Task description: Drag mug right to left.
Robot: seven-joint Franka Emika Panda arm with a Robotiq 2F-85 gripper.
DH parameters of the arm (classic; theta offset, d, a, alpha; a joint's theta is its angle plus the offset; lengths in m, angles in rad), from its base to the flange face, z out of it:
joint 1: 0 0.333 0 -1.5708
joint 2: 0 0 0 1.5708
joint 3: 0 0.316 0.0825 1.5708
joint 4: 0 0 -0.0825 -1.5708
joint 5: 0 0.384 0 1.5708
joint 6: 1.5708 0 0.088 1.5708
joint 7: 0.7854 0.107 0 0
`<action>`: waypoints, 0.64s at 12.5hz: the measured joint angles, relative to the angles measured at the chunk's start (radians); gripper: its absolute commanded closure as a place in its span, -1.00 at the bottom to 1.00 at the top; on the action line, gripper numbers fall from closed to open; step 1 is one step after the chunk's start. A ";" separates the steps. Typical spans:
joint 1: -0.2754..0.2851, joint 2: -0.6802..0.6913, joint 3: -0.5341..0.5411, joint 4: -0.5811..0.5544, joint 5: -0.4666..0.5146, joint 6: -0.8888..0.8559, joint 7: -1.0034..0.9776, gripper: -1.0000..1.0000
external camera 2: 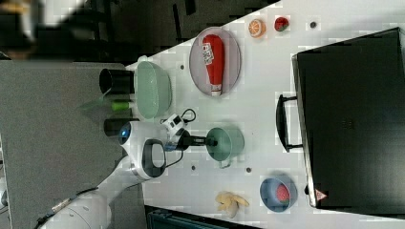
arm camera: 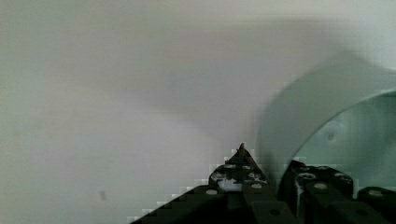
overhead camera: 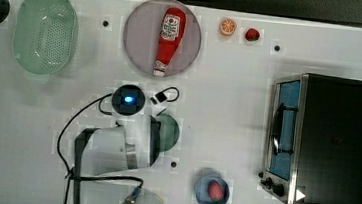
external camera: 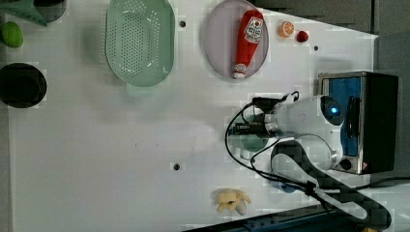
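The teal-green mug [overhead camera: 171,131] stands near the middle of the white table [overhead camera: 230,86], half covered by my arm in the top view. In the right view the mug [external camera 2: 228,142] sits with its small handle towards the table's near edge, and my gripper [external camera 2: 210,141] reaches to its rim on the right view's left. In the wrist view the fingers [arm camera: 238,173] straddle the mug's wall [arm camera: 317,107], one outside and one inside. The gripper is shut on the mug's rim. The mug [external camera: 254,142] is partly behind my wrist in the left view.
A pale green colander [overhead camera: 45,31] lies at the top view's far left, and a grey plate [overhead camera: 137,37] with a ketchup bottle [overhead camera: 170,35] behind the mug. A toaster oven [overhead camera: 331,141] fills the top view's right. The blue bowl [overhead camera: 203,193] holds a strawberry. Yellow toy [external camera: 232,199].
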 measured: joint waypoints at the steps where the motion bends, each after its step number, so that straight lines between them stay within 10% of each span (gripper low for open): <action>1: 0.009 0.000 0.015 0.006 -0.007 0.005 0.010 0.65; 8: 0.083 0.067 0.072 0.100 -0.010 0.027 0.150 0.65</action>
